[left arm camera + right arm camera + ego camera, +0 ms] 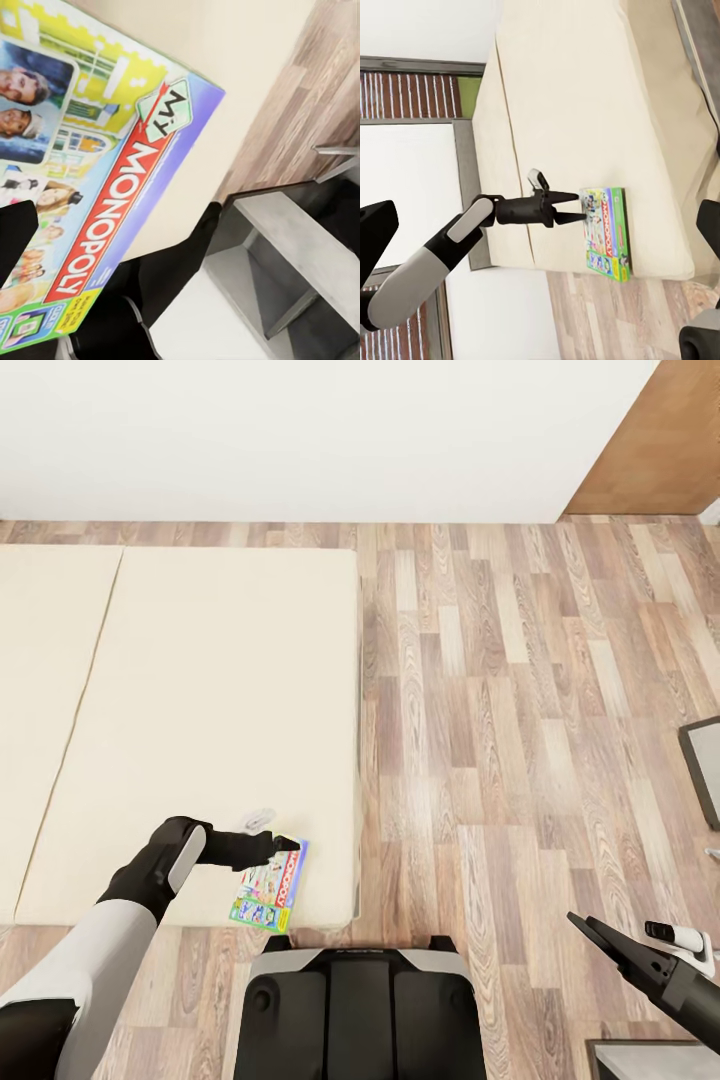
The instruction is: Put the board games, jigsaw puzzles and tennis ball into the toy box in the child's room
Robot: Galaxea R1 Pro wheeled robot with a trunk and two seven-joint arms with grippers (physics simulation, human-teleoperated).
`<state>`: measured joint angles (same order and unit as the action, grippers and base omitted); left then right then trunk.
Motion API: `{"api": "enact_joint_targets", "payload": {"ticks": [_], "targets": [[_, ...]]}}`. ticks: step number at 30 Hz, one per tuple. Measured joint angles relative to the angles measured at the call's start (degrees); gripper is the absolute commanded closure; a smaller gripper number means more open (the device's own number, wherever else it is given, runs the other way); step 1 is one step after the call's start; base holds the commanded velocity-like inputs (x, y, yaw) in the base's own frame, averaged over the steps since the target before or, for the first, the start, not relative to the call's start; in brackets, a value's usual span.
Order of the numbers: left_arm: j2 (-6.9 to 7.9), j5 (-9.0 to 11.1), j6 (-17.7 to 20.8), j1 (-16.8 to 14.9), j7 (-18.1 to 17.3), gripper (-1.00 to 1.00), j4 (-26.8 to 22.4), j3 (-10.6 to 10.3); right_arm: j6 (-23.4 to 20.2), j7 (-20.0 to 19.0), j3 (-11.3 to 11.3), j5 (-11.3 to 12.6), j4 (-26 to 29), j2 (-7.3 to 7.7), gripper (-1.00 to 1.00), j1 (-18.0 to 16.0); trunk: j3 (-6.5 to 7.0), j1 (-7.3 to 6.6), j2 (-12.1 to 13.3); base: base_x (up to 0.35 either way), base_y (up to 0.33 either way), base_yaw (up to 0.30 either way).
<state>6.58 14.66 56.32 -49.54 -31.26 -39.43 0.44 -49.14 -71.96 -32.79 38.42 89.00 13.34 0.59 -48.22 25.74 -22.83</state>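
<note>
A MONOPOLY board game (270, 887) lies flat on the cream bed (200, 690), close to the mattress's near right corner. My left gripper (287, 845) reaches over the bed to the box's far end. In the right wrist view its two fingers are spread, the left gripper (577, 208) open with its tips at the edge of the board game (607, 229). In the left wrist view the board game (112, 187) is very close, with one dark finger (15, 240) beside it. My right gripper (600, 938) hangs open over the floor, holding nothing.
Wood-plank floor (520, 710) stretches to the right of the bed. A brown door (660, 450) is in the far right corner of the white wall. Grey furniture (705, 765) juts in at the right edge. My base (360, 1010) stands at the bed's near edge.
</note>
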Motion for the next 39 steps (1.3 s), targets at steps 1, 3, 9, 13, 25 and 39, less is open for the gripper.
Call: {"api": "enact_joint_targets", "payload": {"ticks": [1, 3, 9, 13, 25, 39], "targets": [[0.00, 0.00, 0.00, 0.00, -0.04, -1.00, -0.02, -0.01, 0.01, 0.00, 0.00, 0.00, 0.00, 0.00, -1.00, 0.00, 0.06, 0.00, 0.00, 0.000, 0.000, 0.000], [0.00, 0.00, 0.03, -0.01, -0.10, -1.00, -0.08, -0.02, -0.02, 0.00, -0.02, -0.01, 0.00, 0.00, -1.00, 0.00, 0.13, 0.00, 0.00, 0.000, 0.000, 0.000], [0.00, -0.01, 0.08, -0.01, -0.17, -1.00, -0.19, -0.04, -0.03, 0.00, -0.05, -0.02, 0.00, 0.00, -1.00, 0.00, 0.22, 0.00, 0.00, 0.000, 0.000, 0.000], [0.00, 0.00, 0.10, -0.01, -0.18, -1.00, -0.24, -0.04, -0.07, 0.00, -0.08, -0.02, 0.00, 0.02, -1.00, 0.00, 0.24, 0.00, 0.00, 0.000, 0.000, 0.000], [0.00, -0.01, 0.10, 0.02, -0.19, -1.00, -0.27, -0.04, -0.14, 0.00, -0.09, -0.03, 0.00, 0.07, -1.00, 0.00, 0.25, 0.00, 0.00, 0.000, 0.000, 0.000], [0.29, -0.05, 1.73, 0.11, -0.15, -1.00, -4.71, 0.12, -0.14, 0.00, -0.09, -0.10, 0.00, 0.04, -1.00, 0.00, 0.25, 0.00, 0.00, 0.000, 0.000, 0.000]]}}
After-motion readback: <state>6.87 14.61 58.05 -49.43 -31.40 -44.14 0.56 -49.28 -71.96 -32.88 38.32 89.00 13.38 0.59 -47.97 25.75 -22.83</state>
